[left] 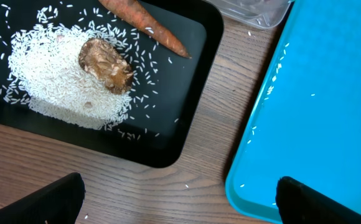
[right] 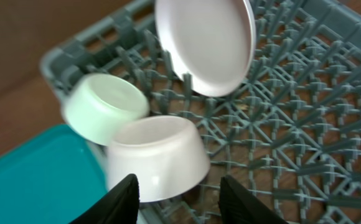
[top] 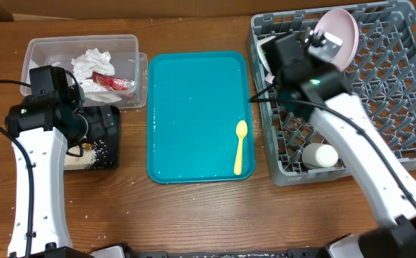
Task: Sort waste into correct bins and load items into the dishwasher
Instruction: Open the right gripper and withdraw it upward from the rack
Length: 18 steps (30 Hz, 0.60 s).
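Dark fingers of our right gripper [right: 183,199] stand partly apart, clamping nothing, with a white bowl [right: 159,155] upside down just ahead on the grey rack [right: 305,137], beside a pale green bowl [right: 106,109] and the upright plate [right: 205,43]. We judge the white bowl comes next; the yellow spoon [top: 240,147] lies near the teal tray's [top: 194,115] right edge, long axis front to back, just beside the rack (our right arm is nearer). Our left gripper [left: 180,208] hangs wide open, empty, over the black tray [left: 187,134] of rice [left: 43,74]; nothing blocks the spoon.
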Each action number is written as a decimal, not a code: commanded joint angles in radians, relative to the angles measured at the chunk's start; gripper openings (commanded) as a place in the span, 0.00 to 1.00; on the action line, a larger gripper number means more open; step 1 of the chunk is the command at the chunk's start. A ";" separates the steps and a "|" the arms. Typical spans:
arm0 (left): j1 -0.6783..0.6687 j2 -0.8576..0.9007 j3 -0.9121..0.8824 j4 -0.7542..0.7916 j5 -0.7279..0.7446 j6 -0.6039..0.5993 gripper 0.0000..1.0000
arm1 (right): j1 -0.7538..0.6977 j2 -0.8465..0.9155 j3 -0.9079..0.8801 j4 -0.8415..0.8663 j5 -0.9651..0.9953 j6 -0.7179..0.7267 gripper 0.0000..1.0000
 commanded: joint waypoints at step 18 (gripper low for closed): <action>0.005 0.003 -0.002 0.003 0.008 0.022 1.00 | -0.195 0.174 -0.013 0.146 -0.359 -0.188 0.51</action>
